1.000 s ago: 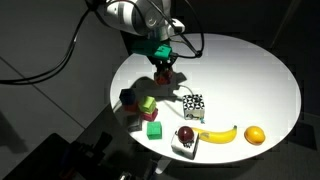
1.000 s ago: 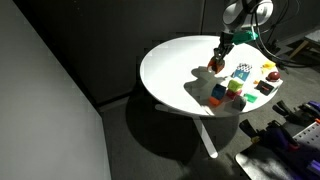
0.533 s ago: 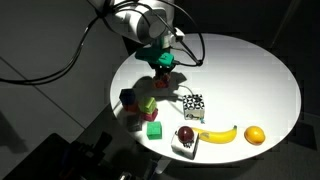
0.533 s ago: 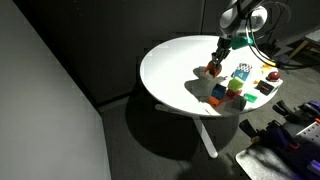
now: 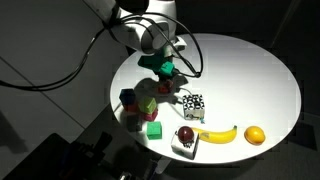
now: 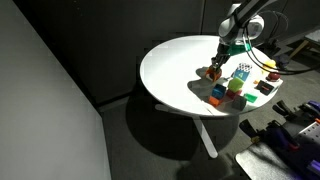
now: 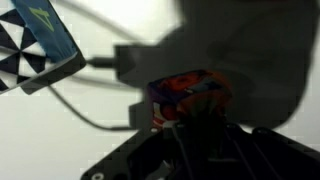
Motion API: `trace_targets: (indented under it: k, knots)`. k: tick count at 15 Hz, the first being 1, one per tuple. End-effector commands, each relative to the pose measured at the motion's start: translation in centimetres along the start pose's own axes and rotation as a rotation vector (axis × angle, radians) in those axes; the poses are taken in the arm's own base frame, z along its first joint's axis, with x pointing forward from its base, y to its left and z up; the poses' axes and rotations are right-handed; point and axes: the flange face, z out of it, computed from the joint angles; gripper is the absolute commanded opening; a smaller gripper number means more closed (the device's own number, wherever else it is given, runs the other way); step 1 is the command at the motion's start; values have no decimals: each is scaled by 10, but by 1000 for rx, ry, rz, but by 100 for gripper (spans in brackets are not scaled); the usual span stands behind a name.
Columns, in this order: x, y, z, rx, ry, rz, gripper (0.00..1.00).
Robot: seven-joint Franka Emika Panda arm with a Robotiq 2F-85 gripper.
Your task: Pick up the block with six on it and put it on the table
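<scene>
Status: pick-up phase complete (judged from the grip position); placement pending. Wrist view, L to R: black-and-white patterned cube [image 7: 30, 45] at far left, well apart from the gripper. At centre, small reddish-brown cube, i.e. the block with six on it [image 7: 190, 95], sits between the jaws of the Robotiq gripper [image 7: 192, 112], which appear closed on it. The "6" is not legible; visible faces look red-orange w/ blue flecks. Block is low over the round white table [image 5: 250, 70]; contact cannot be confirmed. Remaining: set down, release

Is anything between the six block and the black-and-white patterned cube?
No. Only bare table, crossed by shadows, lies between the block with six on it and the patterned cube; the wrist view shows that gap.
</scene>
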Motion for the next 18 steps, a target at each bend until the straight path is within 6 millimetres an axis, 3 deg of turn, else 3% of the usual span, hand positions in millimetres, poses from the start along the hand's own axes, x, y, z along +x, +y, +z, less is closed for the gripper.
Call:
trace_targets:
  k: [1,4,9,18]
  knots:
    - [6,0,6,-25,6,44,41]
    - [3,-2,6,-26,-7,51,55]
    - [-2,-7,-12,-27,-19,89,97]
    - [-3,-12,-64,-28,14,155,100]
